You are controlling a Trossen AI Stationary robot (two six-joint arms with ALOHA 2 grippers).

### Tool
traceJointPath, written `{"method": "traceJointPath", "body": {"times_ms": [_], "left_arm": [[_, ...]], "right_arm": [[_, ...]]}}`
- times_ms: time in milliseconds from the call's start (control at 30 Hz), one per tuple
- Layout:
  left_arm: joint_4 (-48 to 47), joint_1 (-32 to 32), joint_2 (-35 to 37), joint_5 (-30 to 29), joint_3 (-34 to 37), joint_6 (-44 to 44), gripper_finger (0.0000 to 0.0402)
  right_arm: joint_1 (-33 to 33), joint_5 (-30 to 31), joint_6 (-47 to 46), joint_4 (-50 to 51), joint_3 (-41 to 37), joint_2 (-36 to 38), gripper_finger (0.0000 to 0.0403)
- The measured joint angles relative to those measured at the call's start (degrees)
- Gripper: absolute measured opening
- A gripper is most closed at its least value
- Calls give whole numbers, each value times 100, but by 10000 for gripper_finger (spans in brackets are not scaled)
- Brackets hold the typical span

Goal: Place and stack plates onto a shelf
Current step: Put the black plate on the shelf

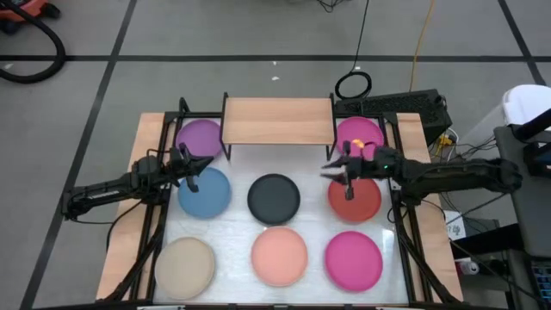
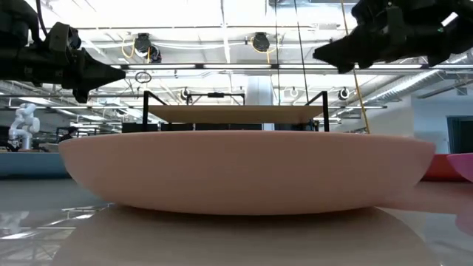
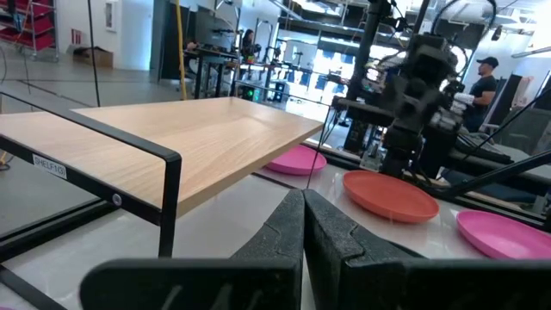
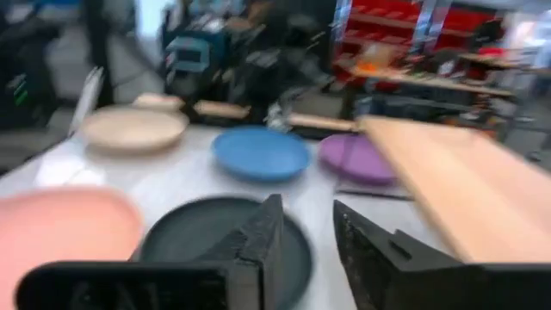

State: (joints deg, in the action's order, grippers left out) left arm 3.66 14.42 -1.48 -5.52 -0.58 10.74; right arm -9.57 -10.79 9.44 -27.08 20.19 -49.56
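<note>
Looking down in the high view, the shelf sits at upper centre of the counter with its board bare; no plate is on it yet. Plates lie around it: purple plate at the shelf's left, a magenta plate at its right, then blue plate, black plate and red plate across the middle, and beige plate, salmon plate and a second magenta plate along the lower edge. The left gripper hovers between purple and blue; the right gripper hovers over the red plate's upper edge.

In the low view, the salmon plate fills the frame; the shelf stands empty behind, and both grippers hang in the upper corners above the counter.

In the left wrist view, the jaws are pressed together, holding nothing; the shelf lies ahead at left, the red plate at right.

In the right wrist view, the jaws are spread a little, empty, above the black plate, with the shelf at right.

By this evidence the whole task remains: every visible plate is still to be placed and stacked.
</note>
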Motion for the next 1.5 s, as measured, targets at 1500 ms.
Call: {"method": "traceJointPath", "body": {"times_ms": [1500], "left_arm": [[-46, 1, -1, -2, -2, 0, 4]], "right_arm": [[1721, 1649, 2282, -489, 1528, -5154, 102]]}}
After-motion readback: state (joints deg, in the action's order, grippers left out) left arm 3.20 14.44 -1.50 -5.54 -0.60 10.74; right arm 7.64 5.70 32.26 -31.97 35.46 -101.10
